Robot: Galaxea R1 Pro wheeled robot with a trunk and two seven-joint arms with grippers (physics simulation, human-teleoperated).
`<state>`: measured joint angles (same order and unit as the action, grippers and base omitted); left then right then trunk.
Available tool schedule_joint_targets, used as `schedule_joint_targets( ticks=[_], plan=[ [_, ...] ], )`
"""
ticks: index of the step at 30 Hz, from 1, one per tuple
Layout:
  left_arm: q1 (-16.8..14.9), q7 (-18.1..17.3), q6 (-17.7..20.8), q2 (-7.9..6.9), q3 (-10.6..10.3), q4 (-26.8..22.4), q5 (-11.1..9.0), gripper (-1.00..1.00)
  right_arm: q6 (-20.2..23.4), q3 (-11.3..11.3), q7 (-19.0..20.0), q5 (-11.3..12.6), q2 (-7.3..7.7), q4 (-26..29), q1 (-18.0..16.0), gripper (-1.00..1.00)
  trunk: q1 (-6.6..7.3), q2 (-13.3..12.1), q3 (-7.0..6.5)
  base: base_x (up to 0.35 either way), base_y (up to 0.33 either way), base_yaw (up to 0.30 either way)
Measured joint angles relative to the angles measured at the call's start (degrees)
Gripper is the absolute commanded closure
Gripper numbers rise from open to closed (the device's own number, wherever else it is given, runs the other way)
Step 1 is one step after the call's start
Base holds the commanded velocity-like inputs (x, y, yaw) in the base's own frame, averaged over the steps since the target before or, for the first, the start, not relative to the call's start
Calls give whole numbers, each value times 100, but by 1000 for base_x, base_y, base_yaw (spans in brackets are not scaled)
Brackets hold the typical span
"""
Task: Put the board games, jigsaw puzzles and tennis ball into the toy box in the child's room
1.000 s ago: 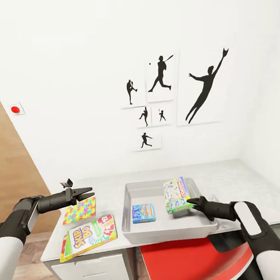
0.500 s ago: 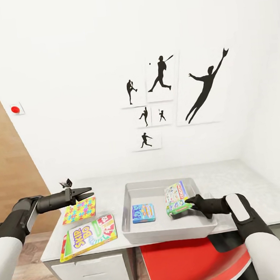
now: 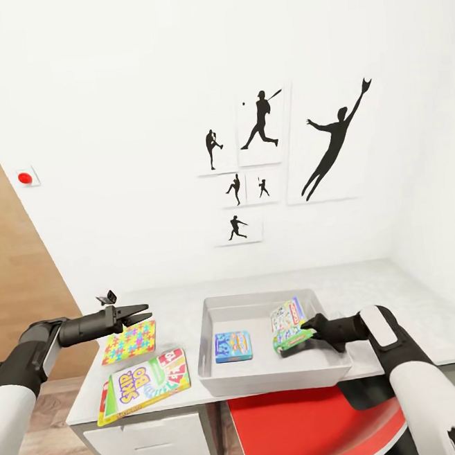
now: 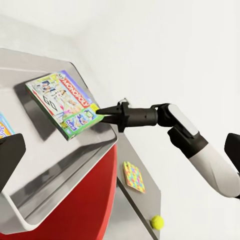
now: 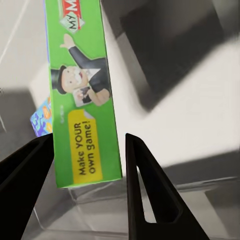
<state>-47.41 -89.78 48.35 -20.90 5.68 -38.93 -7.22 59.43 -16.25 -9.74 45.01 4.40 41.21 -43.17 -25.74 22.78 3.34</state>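
Note:
My right gripper (image 3: 307, 329) is shut on the corner of the pale multicoloured board game (image 3: 288, 324), which hangs tilted over the right side of the grey toy box (image 3: 205, 344). The right wrist view shows that game's green edge (image 5: 85, 100) between my fingers. A blue board game (image 3: 233, 346) lies flat inside the toy box. Left of the box, the yellow-green board game (image 3: 145, 384) and a jigsaw puzzle (image 3: 129, 340) lie on the table (image 3: 373, 290). My left gripper (image 3: 140, 312) hovers open above that puzzle. Another jigsaw puzzle (image 4: 134, 176) and the tennis ball (image 4: 157, 221) lie further along the table.
A red chair (image 3: 309, 421) is tucked under the table below the toy box. White drawer fronts (image 3: 151, 443) sit under the table's left end. The white wall with black sports silhouettes (image 3: 269, 154) rises right behind the table, and a wooden panel (image 3: 9, 276) stands at the left.
My right gripper has drawn inward over the toy box, and the pale board game has tilted steeper and sunk a little. The left arm has not moved.

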Motion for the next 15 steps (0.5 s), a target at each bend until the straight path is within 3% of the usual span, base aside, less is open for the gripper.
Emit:
schedule_joint_targets(
  ticks=[7, 9, 12, 13, 15],
  plan=[
    [0, 0, 0, 0, -2, 0, 0, -100, -351, 129, -13, -46, -66, -309, -24, 100, 0, -1, 0, 0, 0, 0],
    [0, 0, 0, 0, 0, 0, 0, -100, -491, 237, -11, 78, -71, -456, -55, 100, 0, 1, -1, 0, 0, 0],
    [1, 0, 0, 0, 2, 0, 0, -100, -739, 500, -9, 206, -77, -586, -101, 100, 1, 4, -1, 0, 0, 0],
    [0, 0, 0, 0, 4, 0, -1, -100, -837, 721, -12, 195, -81, -582, -121, 100, 1, 4, -1, 0, 0, 0],
    [1, 0, 0, 0, 5, 0, -1, -100, -881, 820, -12, 182, -83, -579, -131, 100, 1, 4, -1, 0, 0, 0]
  ],
)
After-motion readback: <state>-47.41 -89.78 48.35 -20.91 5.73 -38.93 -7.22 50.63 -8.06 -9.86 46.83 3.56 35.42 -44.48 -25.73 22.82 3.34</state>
